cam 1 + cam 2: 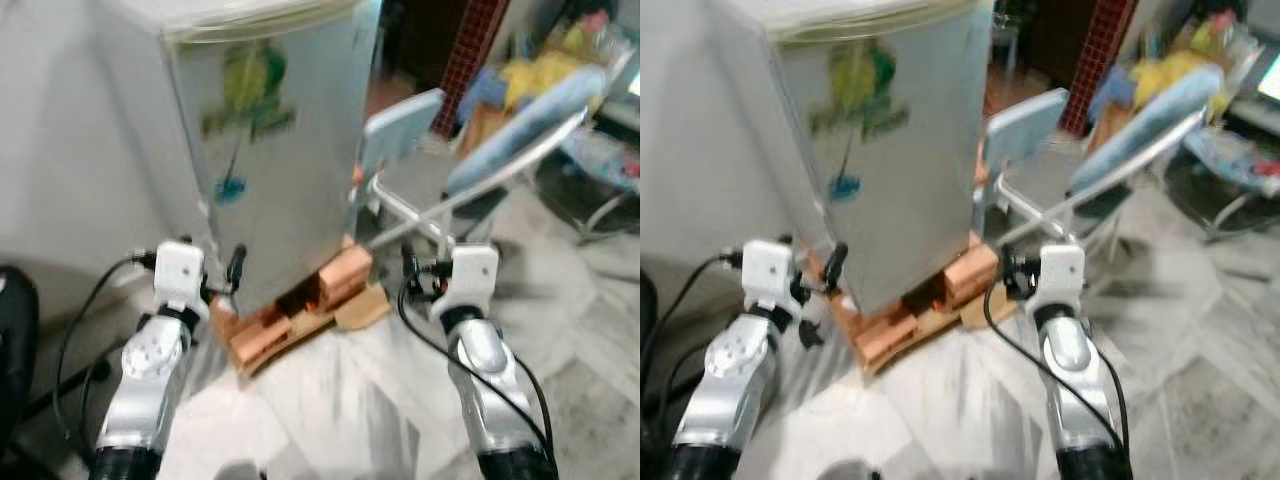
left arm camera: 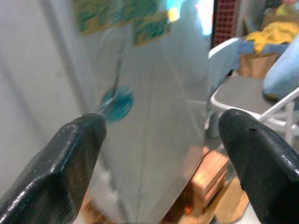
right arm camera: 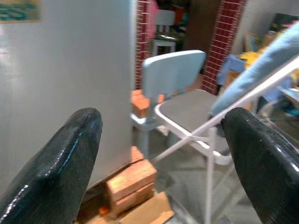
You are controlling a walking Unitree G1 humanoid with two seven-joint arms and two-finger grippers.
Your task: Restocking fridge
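Fridge: we face a tall, boxy fridge [image 1: 270, 150] standing upright, long axis vertical, just ahead of us and slightly to our left. Its door is closed and one vertical corner edge points toward us, so we see two faces at once.
Fridge surface: smooth, pale grey and faintly glossy. The near face carries green and yellow stickers [image 1: 252, 90] up high and a small round blue one [image 1: 229, 188] lower down; blur keeps us from reading them.
Base: the fridge sits raised on reddish-orange bricks [image 1: 300, 305], rough and blocky, with a flat piece of tan cardboard [image 1: 362, 308] lying at the right corner.
Chair: a pale blue seat with a rounded back and thin white metal tube legs [image 1: 405, 165] stands just beside the fridge's right side.
Floor: light marbled stone tiles [image 1: 330, 410].
Left gripper [image 2: 159, 154]: our left arm is raised, forearm angled up and forward, and its black rubbery fingers [image 2: 70, 163] are spread wide apart, holding nothing, aimed at the fridge's near face close to the blue sticker.
Right gripper [image 3: 163, 158]: our right arm is raised likewise, fingers [image 3: 65, 158] spread wide, holding nothing, aimed at the fridge's right edge and the chair.
Background: a heap of yellow and blue fabric [image 1: 545, 80], soft and crumpled, lies well behind.
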